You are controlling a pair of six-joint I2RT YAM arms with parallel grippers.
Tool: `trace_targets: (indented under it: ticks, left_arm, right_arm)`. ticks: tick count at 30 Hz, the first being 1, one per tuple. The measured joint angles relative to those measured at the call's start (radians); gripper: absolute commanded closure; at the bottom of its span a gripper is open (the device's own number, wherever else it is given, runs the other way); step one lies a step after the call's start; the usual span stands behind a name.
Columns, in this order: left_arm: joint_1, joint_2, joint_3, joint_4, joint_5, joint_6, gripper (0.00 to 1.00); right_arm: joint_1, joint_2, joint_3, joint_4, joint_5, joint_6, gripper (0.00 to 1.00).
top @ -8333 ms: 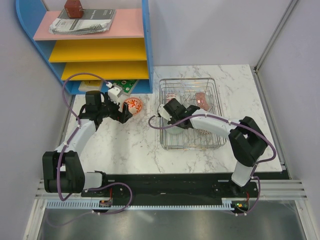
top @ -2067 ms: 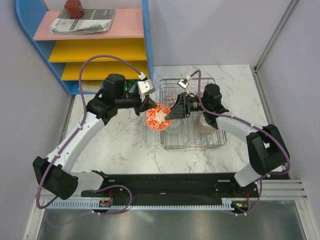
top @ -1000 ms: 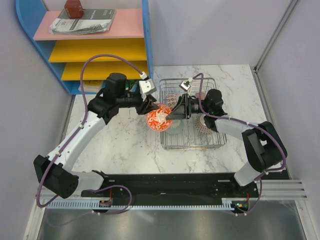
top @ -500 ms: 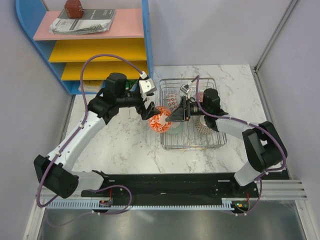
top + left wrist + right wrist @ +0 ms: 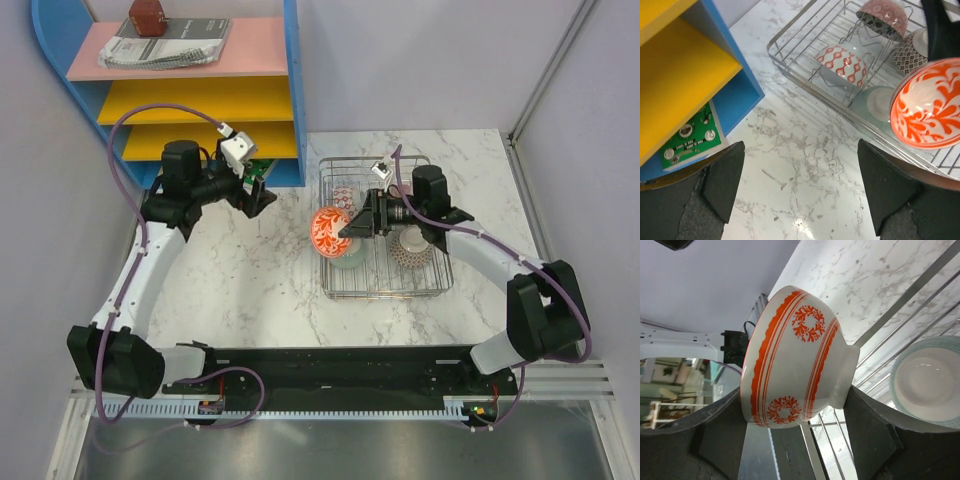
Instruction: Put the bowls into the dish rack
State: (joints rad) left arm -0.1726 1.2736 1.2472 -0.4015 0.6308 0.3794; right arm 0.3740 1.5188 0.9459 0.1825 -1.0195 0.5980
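Observation:
An orange-and-white patterned bowl hangs on its side over the left edge of the chrome dish rack. My right gripper is shut on it, one finger at the rim and one at the foot. In the rack lie a pale green bowl, a mesh-patterned bowl and a red-and-white bowl. My left gripper is open and empty over bare marble, left of the rack.
A blue shelf unit with yellow and pink shelves stands at the back left, close to my left arm. A green printed book lies at its foot. A pinkish bowl leans on tines at the rack's far end.
My left gripper let go of the orange-and-white bowl, opened wide and pulled back left toward the shelf. The right gripper keeps the bowl, now slightly further over the rack.

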Motion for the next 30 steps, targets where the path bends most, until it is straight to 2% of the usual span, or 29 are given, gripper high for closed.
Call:
trace_targets:
  ticks: [10, 16, 21, 30]
  left_arm:
    - [0.078, -0.062, -0.171, 0.003, -0.017, -0.01, 0.0]
    - [0.13, -0.065, -0.206, 0.004, -0.059, -0.035, 0.0]
    - [0.157, -0.079, -0.226, 0.007, -0.081, -0.067, 0.0]
    - [0.204, -0.1, -0.243, 0.008, -0.107, -0.103, 0.0]
  right_arm:
    - [-0.008, -0.112, 0.205, -0.541, 0.295, -0.48, 1.0]
    - [-0.008, -0.138, 0.272, -0.78, 0.481, -0.768, 1.0]
    - [-0.008, -0.159, 0.288, -0.907, 0.576, -0.931, 1.0]
    - [0.011, -0.161, 0.362, -1.066, 0.644, -1.158, 1.0]
